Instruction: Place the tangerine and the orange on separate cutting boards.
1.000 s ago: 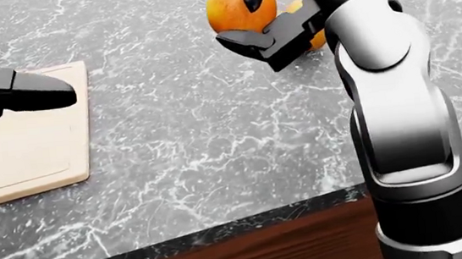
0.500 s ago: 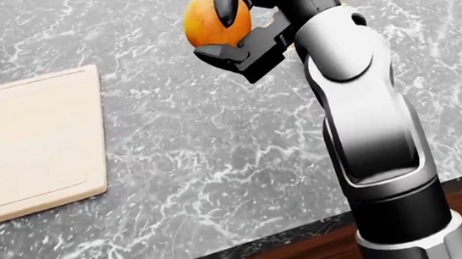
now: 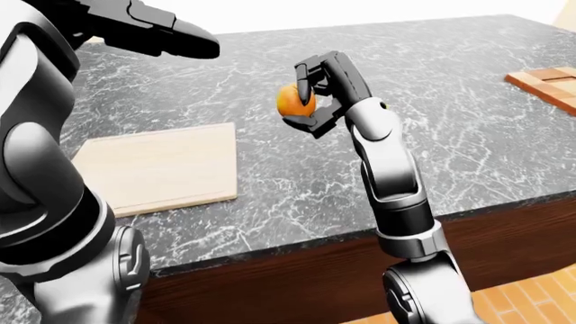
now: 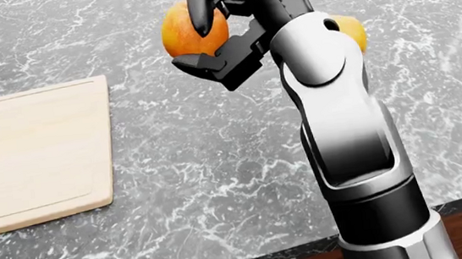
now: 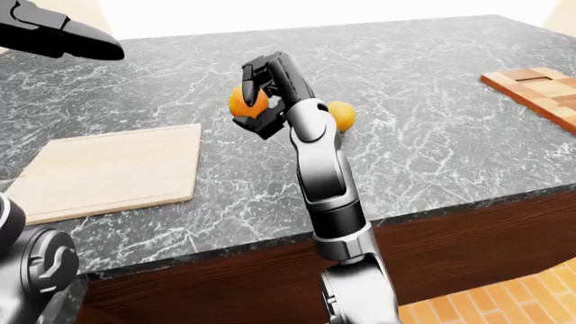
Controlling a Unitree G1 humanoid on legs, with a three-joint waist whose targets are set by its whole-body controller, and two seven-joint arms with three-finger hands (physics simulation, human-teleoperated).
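- Orange-skinned fruit (image 4: 188,35), the larger of two: being grasped in the right hand (image 4: 213,38), black fingers (image 4: 200,8) closing over its top and a black thumb pad cupping it from below; it is being held clear above the countertop (image 4: 218,169), to the right of the pale board in the head view.
- Second, smaller fruit (image 5: 340,115): sitting on the stone just to the right of the right forearm (image 4: 341,125) in the right-eye view; in the head view only a sliver is showing past the arm. Which of the two is the tangerine and which the orange cannot be told for certain.
- Pale wooden cutting board (image 4: 30,155): lying flat on the counter at the left of the head view, well apart from both fruits, nothing resting on it.
- Darker, chequered wooden board (image 5: 535,88): lying at the right edge of the right-eye view, partly cut off by the frame.
- Left hand (image 3: 157,30): hanging in the air over the upper left of the counter in the left-eye view, fingers stretched out straight and released, touching nothing.
- Grey veined marble countertop: running across all views, with a dark wooden cabinet face (image 5: 468,236) showing beneath its near edge.
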